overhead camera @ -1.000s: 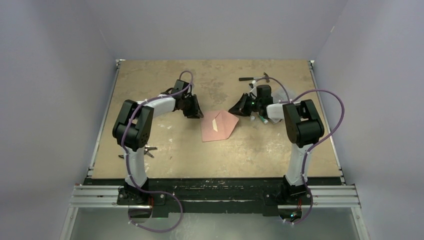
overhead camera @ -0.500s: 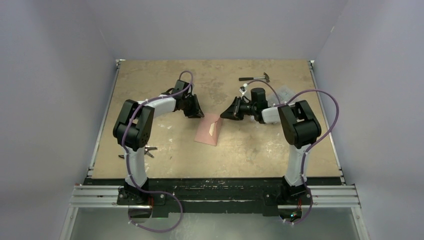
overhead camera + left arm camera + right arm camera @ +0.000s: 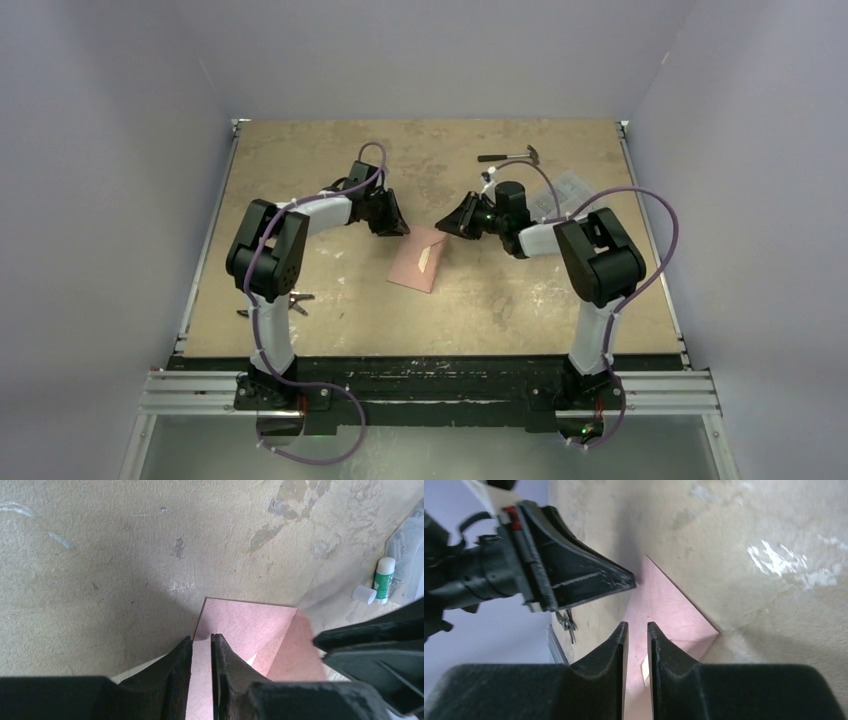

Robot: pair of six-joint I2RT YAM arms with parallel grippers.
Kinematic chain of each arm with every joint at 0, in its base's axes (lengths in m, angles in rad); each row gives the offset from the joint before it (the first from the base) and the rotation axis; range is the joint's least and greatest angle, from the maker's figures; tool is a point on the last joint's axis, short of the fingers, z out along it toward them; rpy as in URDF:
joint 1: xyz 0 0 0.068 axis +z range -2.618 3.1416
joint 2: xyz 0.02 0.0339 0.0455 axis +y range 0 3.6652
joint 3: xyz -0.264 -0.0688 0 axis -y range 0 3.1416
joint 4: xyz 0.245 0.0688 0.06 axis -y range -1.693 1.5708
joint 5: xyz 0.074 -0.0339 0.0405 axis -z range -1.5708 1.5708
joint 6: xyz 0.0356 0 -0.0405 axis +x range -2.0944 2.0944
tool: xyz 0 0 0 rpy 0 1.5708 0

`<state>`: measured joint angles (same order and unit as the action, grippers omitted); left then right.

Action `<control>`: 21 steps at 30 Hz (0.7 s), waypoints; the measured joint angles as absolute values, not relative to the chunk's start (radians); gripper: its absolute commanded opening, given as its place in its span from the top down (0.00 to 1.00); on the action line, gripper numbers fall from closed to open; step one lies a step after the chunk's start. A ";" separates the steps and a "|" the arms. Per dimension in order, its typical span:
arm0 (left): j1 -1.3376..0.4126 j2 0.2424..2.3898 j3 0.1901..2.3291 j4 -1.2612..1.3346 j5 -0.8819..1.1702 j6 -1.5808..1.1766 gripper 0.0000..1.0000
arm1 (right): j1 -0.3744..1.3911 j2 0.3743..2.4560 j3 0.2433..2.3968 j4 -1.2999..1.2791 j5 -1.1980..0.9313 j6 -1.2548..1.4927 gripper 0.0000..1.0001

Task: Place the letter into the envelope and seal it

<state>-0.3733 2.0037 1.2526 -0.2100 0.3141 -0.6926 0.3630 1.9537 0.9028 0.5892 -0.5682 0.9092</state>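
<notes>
Envelope (image 3: 418,262), right gripper (image 3: 637,625) narrowly parted, left gripper (image 3: 202,639) state unclear, glue stick (image 3: 384,579), hammer (image 3: 510,156) nearby

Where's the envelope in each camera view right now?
Top external: envelope near centre.
Left wrist: envelope lower centre.
Right wrist: envelope centre.
Shared landmark: left gripper, its tip at the envelope's edge in all views.

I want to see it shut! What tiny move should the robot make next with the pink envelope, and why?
Probably fold the flap over with the right gripper and press along it. The flap still stands open at the envelope's right side, the right jaws hover above it, and the left gripper sits at the envelope's corner.
</notes>
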 measured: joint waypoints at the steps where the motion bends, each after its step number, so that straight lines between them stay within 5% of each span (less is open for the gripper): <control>1: -0.373 2.004 1.253 -0.210 0.314 -0.693 0.80 | 0.363 1.940 0.902 0.589 -0.558 0.901 0.78; 14: -0.373 2.004 1.240 -0.188 0.328 -0.693 0.81 | 0.425 1.850 0.795 0.593 -0.504 0.793 0.79; 21: -0.373 2.003 1.231 -0.170 0.339 -0.694 0.81 | 0.412 1.595 0.818 0.451 -0.336 0.786 0.79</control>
